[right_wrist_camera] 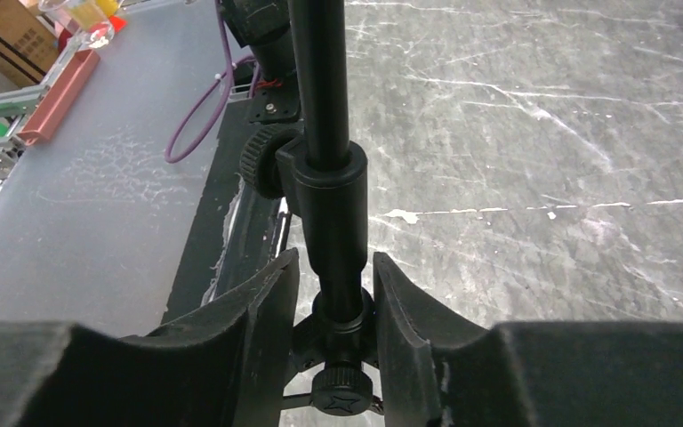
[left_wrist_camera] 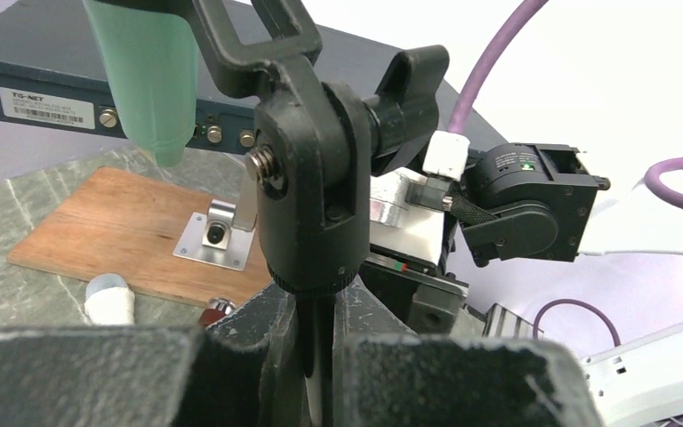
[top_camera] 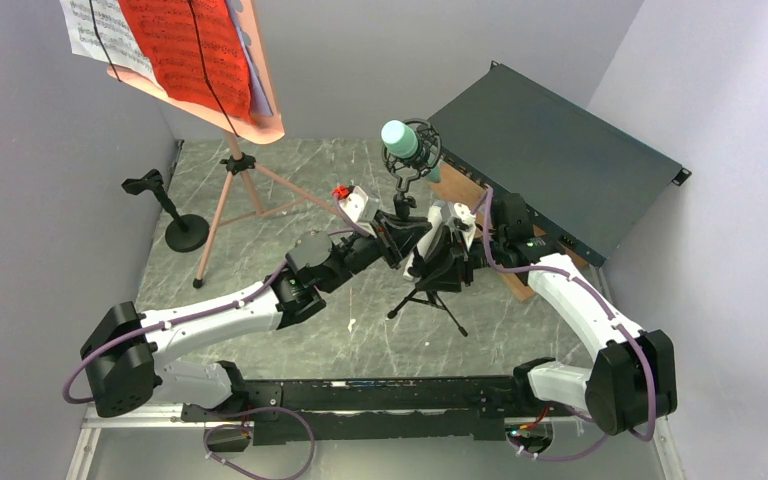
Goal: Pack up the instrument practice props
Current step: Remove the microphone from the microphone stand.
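Fingers [left_wrist_camera: 249, 347] of left gripper [left_wrist_camera: 316, 325] clenched on thin rod under swivel head of black tripod mount [left_wrist_camera: 307, 178]. Right gripper [right_wrist_camera: 333, 302] straddles lower shaft, pads [right_wrist_camera: 267, 302] close; grasp cannot tell. Green microphone [top_camera: 400, 138] atop mount, mid-table. Far left: pink music tripod [top_camera: 260, 125], red page [top_camera: 180, 45], second mount [top_camera: 182, 232].

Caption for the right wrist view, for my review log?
Right gripper straddling the black microphone stand just above its tripod hub, grey marbled table behind.
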`<action>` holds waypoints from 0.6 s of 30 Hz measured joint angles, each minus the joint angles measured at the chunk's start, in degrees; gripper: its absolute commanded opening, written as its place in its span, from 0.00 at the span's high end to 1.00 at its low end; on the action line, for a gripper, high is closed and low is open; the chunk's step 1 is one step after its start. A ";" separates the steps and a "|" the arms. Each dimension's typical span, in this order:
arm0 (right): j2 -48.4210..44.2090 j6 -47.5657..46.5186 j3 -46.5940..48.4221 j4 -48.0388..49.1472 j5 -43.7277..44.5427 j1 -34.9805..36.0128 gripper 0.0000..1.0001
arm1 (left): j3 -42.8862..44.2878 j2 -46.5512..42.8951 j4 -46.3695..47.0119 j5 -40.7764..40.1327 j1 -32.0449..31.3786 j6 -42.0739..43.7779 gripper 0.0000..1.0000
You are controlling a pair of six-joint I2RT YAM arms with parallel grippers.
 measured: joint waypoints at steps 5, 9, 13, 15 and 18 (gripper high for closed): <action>0.02 -0.04 0.00 0.11 0.13 -0.04 0.85 | -0.17 -0.04 0.17 0.04 -0.24 -0.68 1.00; 0.02 -1.38 0.00 -0.20 -0.09 -0.07 1.00 | -0.68 -0.04 0.55 -0.31 -0.28 -1.03 1.00; 0.02 -3.96 0.31 -2.73 -0.28 -0.11 1.00 | -1.16 -0.04 1.07 -0.33 -0.35 -1.27 0.96; 0.02 -5.38 0.66 -4.52 -0.39 -0.33 1.00 | -1.25 -0.04 1.16 -0.33 -0.48 -1.46 0.77; 0.02 -7.37 1.27 -7.30 -0.44 -0.48 1.00 | -1.33 -0.20 1.53 -0.39 -0.55 -1.49 0.58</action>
